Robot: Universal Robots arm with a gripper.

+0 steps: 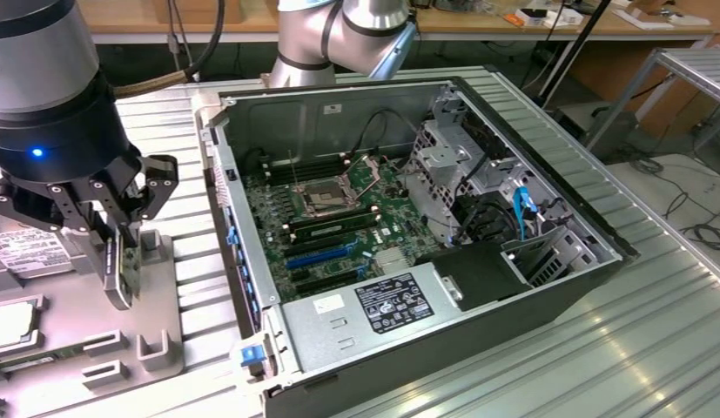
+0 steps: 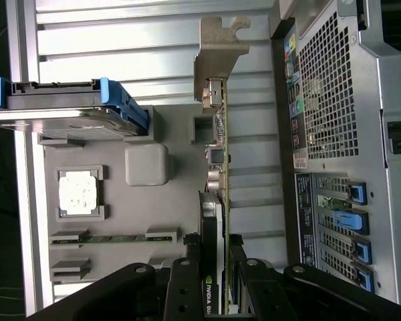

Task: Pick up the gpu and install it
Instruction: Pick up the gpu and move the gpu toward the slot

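Observation:
The gpu (image 2: 220,175) is a thin card seen edge-on, with its silver bracket (image 2: 217,53) at the far end from the fingers. My gripper (image 2: 220,289) is shut on it, one black finger on each face. In the exterior view my gripper (image 1: 119,266) hangs at the left, beside the open computer case (image 1: 534,170). It holds the gpu (image 1: 122,283) upright over the grey holder tray (image 1: 162,305). Whether the card's lower edge touches the tray, I cannot tell. Inside the case lies the motherboard (image 1: 336,209) with blue expansion slots (image 1: 325,257).
On the grey tray (image 2: 147,221) sit a hard drive (image 2: 73,114) with blue rails, a processor chip (image 2: 77,192) and a memory stick (image 2: 110,237). The case's rear panel (image 2: 341,134) with blue slot clips stands close beside the card. The ribbed metal table (image 1: 638,331) carries everything.

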